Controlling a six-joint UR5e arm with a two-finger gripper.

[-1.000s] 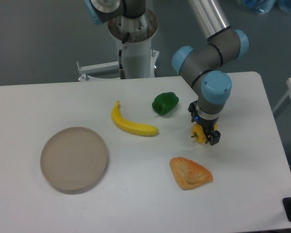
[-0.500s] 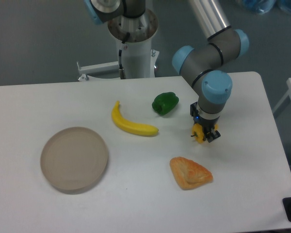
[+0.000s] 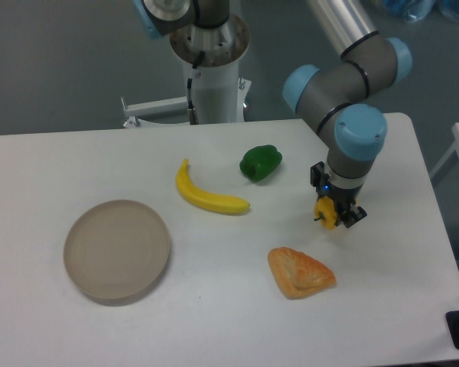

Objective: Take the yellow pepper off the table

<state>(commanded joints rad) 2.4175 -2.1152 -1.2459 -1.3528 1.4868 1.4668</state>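
From my feed, the gripper is clamped on the yellow pepper, which shows as a small yellow patch between the dark fingers, its short stem poking out to the left. The pepper is held well clear of the white bench. It is toward the bench's right edge, roughly midway between the far and near edges. The green pepper lies nearer the far edge, with the banana beside it. A pastry lies near the front edge just below the gripper, and a round tan plate sits toward the left.
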